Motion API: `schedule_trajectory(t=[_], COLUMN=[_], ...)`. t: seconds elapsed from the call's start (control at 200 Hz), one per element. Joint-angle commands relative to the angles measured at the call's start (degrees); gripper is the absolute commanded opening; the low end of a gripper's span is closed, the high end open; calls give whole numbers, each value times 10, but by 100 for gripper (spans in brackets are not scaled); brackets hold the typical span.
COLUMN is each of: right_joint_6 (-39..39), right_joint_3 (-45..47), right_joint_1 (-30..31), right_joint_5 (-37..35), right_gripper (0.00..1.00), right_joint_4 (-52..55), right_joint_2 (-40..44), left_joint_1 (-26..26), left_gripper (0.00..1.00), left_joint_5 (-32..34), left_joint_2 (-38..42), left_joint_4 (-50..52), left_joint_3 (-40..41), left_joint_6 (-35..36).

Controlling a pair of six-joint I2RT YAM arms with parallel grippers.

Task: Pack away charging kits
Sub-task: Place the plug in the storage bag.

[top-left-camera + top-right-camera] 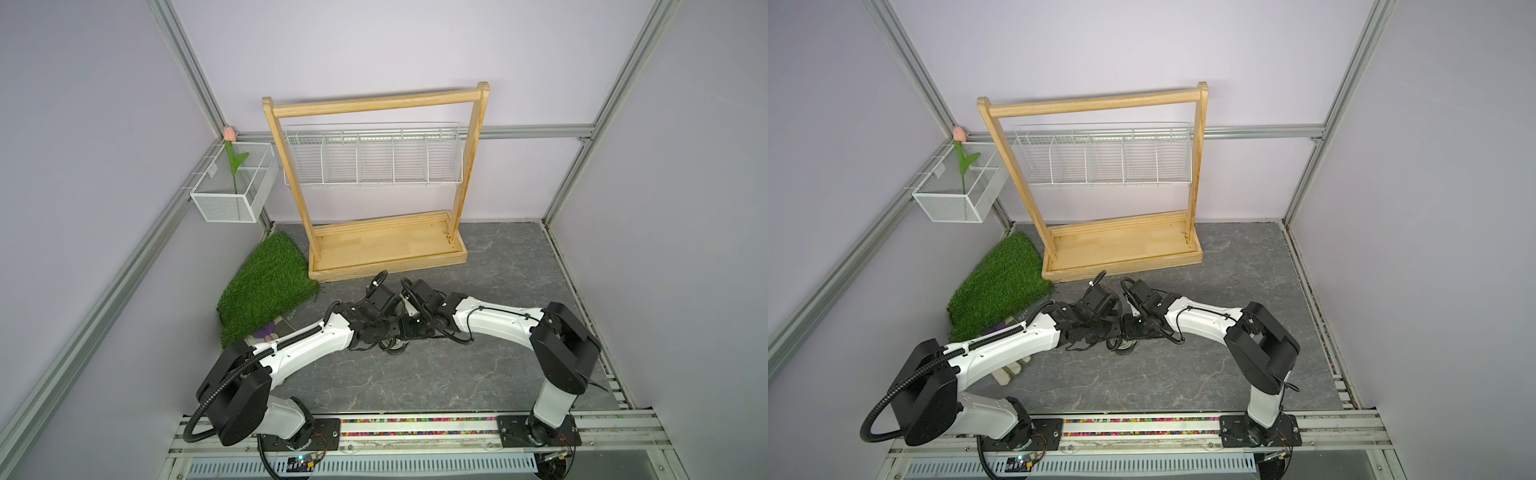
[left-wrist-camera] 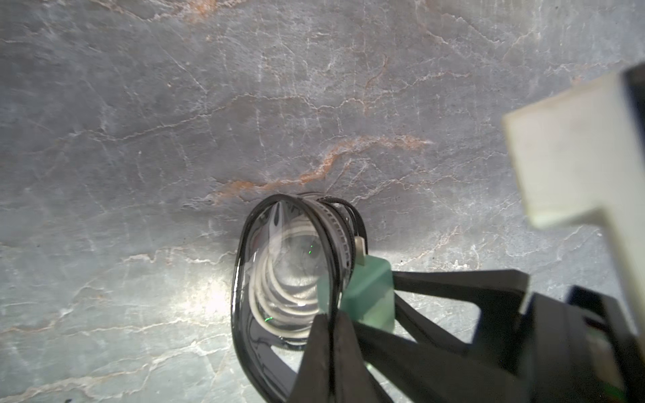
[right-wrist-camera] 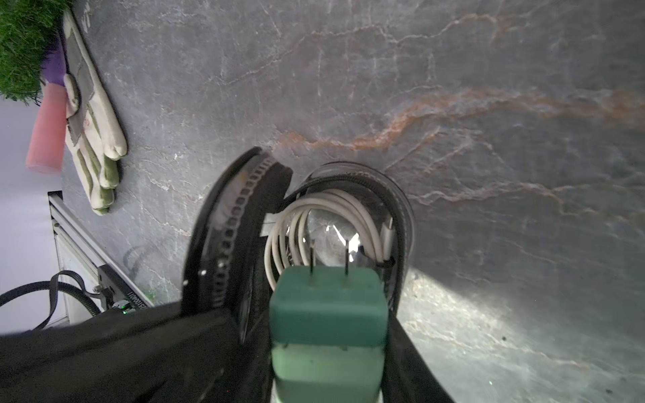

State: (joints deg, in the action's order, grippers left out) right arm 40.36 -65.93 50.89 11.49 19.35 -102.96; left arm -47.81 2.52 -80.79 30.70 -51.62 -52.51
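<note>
Grey marbled table (image 1: pixel 478 374) lies bare in front of the rack (image 1: pixel 386 249) and out past its right end to the frame rail. A green mat (image 1: pixel 266 286) fills the corner at the rack's left end, and a pale glove (image 3: pixel 92 118) lies at the mat's near edge.

Both arms reach from their bases on the rail opposite the rack. They bend inward, and their wrists meet low over the table just before the rack's base.

The left gripper (image 2: pixel 330 326) has its jaws together, pinching the black rim of the clear pouch (image 2: pixel 239 279), which stands on edge with its mouth open. The white cable (image 3: pixel 314 204) is coiled inside the pouch. The right gripper (image 3: pixel 328 335) is clamped on the sides of the mint charger (image 3: pixel 328 310). It holds the charger at the pouch's mouth with the prongs pointing in. How far the charger has entered I cannot tell.
</note>
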Motion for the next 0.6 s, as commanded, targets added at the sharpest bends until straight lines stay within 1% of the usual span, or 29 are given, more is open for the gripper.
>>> schedule_trajectory(t=[0.0, 0.11, 0.28, 0.595], right_joint_6=[18, 22, 21, 9], right_joint_3=[-19, -23, -29, -46], right_joint_1=[4, 7, 8, 8], right_joint_5=[24, 38, 38, 35], right_gripper=[30, 30, 31, 31], right_joint_4=[-33, -47, -54, -57], right_joint_2=[-13, -23, -34, -72], left_joint_1=[8, 20, 44, 50], left_gripper=[0, 0, 0, 0], left_joint_5=[-7, -20, -47, -58], left_joint_2=[20, 43, 82, 123], left_joint_4=[-21, -51, -91, -141], left_joint_3=[17, 46, 90, 123], left_joint_6=[-14, -23, -33, -31])
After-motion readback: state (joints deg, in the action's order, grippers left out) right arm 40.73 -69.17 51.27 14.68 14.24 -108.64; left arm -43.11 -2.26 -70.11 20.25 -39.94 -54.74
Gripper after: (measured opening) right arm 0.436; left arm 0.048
